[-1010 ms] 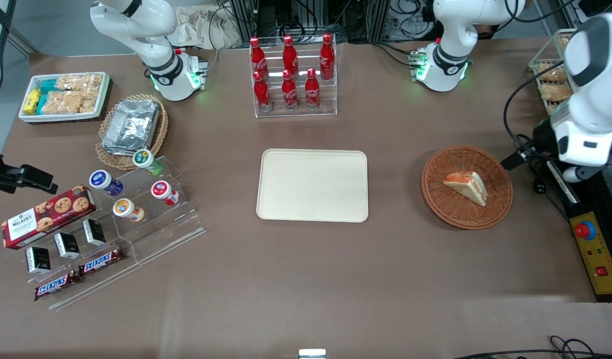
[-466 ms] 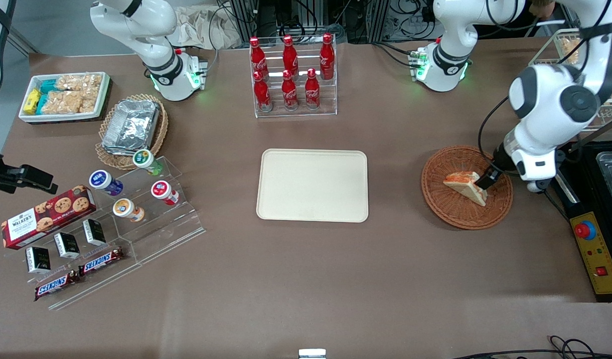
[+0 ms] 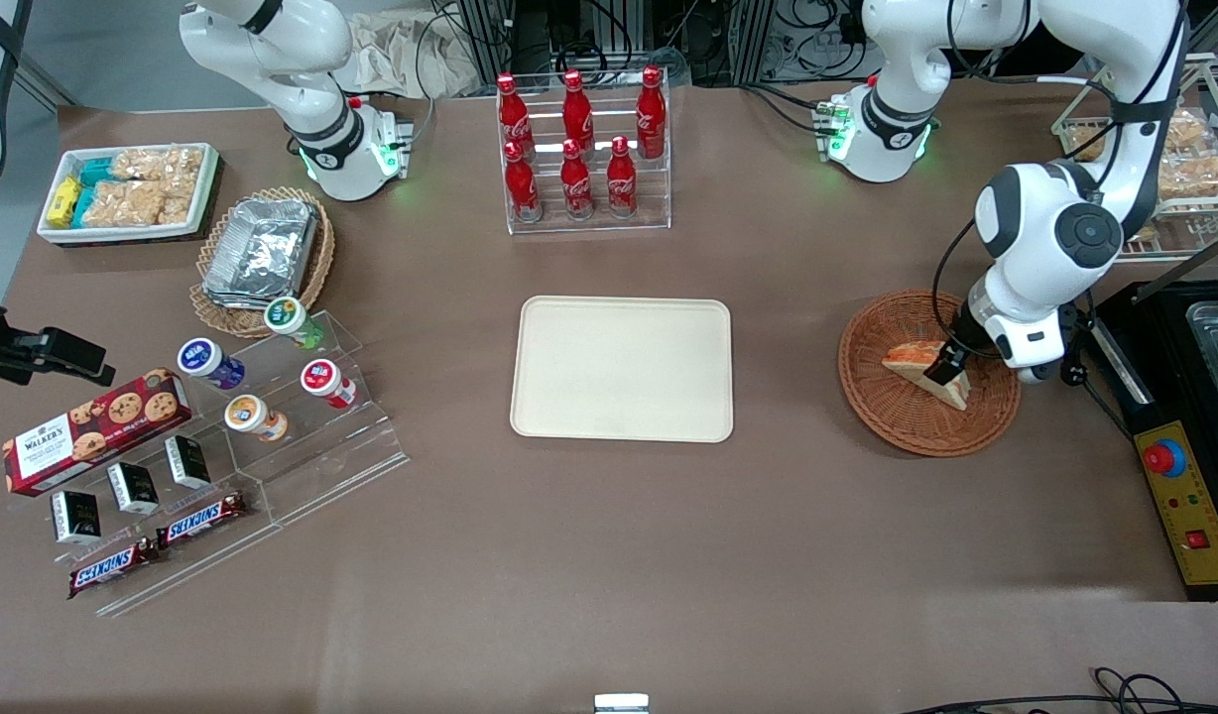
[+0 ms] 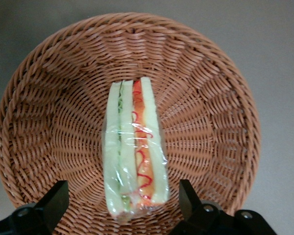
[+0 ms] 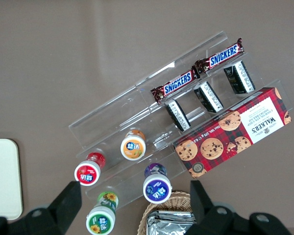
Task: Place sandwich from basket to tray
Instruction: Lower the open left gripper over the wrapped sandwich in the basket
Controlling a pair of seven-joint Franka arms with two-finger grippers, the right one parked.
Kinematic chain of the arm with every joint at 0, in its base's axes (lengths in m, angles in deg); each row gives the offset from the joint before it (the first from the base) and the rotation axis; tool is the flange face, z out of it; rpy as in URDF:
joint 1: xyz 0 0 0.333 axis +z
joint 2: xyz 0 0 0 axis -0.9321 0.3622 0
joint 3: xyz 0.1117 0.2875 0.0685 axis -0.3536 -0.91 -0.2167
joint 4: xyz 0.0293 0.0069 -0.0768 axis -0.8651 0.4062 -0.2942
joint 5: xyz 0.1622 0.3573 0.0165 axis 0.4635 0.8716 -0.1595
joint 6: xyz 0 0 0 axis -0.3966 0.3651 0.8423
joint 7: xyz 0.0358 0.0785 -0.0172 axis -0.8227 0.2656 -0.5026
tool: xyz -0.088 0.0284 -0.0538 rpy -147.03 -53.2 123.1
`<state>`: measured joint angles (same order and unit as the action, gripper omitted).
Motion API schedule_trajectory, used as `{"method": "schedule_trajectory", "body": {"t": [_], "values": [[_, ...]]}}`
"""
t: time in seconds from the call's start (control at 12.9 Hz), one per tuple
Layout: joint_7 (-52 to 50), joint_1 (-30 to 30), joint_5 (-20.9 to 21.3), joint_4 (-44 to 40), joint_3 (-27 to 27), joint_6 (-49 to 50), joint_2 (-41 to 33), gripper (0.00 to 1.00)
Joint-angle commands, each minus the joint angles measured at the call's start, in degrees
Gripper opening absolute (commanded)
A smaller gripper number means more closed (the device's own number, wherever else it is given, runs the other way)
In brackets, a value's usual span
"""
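Note:
The sandwich (image 3: pixel 912 358), a plastic-wrapped white wedge with orange-red and green filling, lies in the round reddish-brown wicker basket (image 3: pixel 902 421) toward the working arm's end of the table. My left gripper (image 3: pixel 945 374) hangs over the basket, just above the sandwich. In the left wrist view the sandwich (image 4: pixel 135 147) lies along the basket's middle (image 4: pixel 49 112), and my gripper (image 4: pixel 122 208) is open, its two dark fingers (image 4: pixel 53 204) straddling the wedge's near end without touching it. The cream-beige tray (image 3: pixel 621 367) lies flat at the table's middle and holds nothing.
A clear rack of red cola bottles (image 3: pixel 581 149) stands farther from the camera than the tray. A black-and-yellow control box (image 3: pixel 1189 506) and a wire rack of snack packets (image 3: pixel 1179 159) sit beside the basket. An acrylic stand with snacks (image 3: pixel 252 426) lies toward the parked arm's end.
My left arm came down over the basket. The gripper moved from high over the basket to nearer the sandwich. The sandwich has not moved.

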<state>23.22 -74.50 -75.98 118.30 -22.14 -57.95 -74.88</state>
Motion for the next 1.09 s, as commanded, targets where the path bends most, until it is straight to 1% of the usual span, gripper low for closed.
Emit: {"method": "schedule_trajectory", "body": {"t": [0.0, 0.16, 0.23, 0.31, 0.39, 0.47, 0.54, 0.62, 0.93, 1.01], "values": [[-0.8, 0.5, -0.4, 2.3, 0.0, -3.5, 0.1, 1.00], [-0.8, 0.6, -0.4, 3.3, 0.0, -5.9, 1.3, 1.00], [-0.8, 0.5, -0.4, 3.2, 0.0, -6.6, 2.2, 0.94], [-0.9, 0.5, -0.4, 3.2, 0.1, -7.6, 3.1, 0.84], [-0.9, 0.5, -0.4, 3.2, 0.1, -8.1, 3.6, 0.70], [-1.5, 0.5, -0.5, 3.1, 0.1, -8.1, 3.7, 0.41], [-1.9, 0.5, -0.4, 3.1, 0.0, -8.1, 3.6, 0.09], [-2.0, 0.5, -0.4, 3.0, 0.0, -8.1, 3.4, 0.00], [-2.3, 0.5, -0.4, 1.9, 0.1, -6.7, 0.9, 0.00], [-1.7, 0.4, 0.0, 0.5, 0.2, -3.2, -0.7, 0.00]]}}
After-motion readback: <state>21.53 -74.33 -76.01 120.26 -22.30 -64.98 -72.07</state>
